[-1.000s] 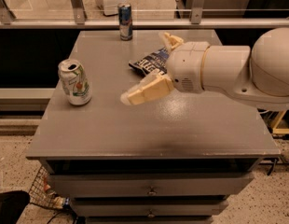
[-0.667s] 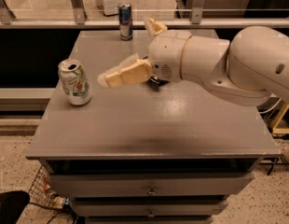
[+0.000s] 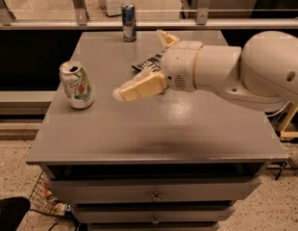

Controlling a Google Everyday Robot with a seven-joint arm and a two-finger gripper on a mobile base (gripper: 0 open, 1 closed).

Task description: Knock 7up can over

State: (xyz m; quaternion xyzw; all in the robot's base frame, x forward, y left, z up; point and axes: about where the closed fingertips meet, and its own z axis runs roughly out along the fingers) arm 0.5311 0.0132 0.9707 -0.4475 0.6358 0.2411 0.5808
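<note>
Camera view, 7up can [image 3: 77,85] upright near table [image 3: 187,134] left edge, jaws spread mid-table, apart

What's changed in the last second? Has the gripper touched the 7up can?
The gripper, open, swung left toward the 7up can, then drew back slightly to the right. Its lower finger points at the can, clear of it. Nothing was grasped or released. The 7up can stays upright; the blue can and the snack bag have not moved.
</note>
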